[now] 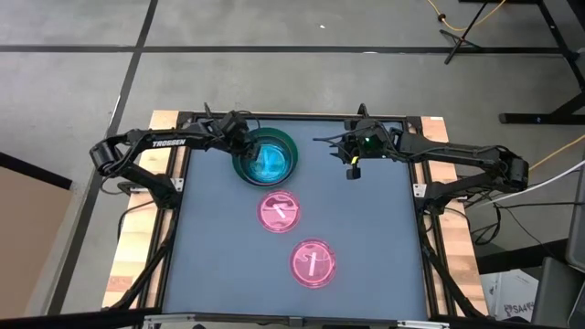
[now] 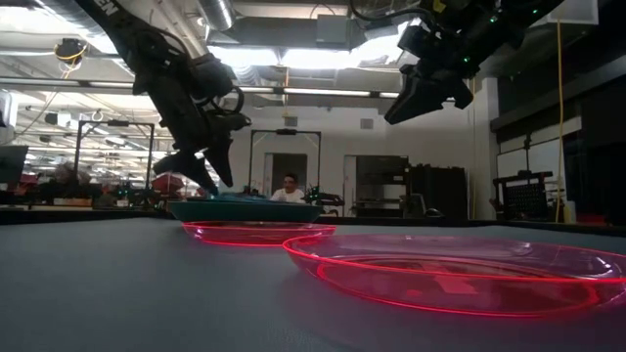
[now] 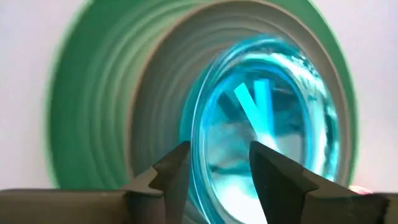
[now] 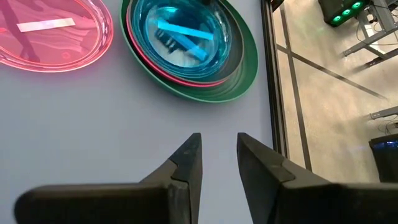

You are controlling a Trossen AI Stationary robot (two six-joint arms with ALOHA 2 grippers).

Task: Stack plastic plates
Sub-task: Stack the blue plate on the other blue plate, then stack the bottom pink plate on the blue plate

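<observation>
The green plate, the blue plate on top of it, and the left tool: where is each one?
green plate [image 1: 291, 144]: high view, on its bare rim.
blue plate [image 1: 271, 162]: high view, on its middle.
left tool [image 3: 219, 180]: left wrist view, midway between its two open fingertips.

one green plate [image 1: 289, 146], one cyan stack [image 1: 271, 162], two loose pink plates [image 1: 280, 212]
</observation>
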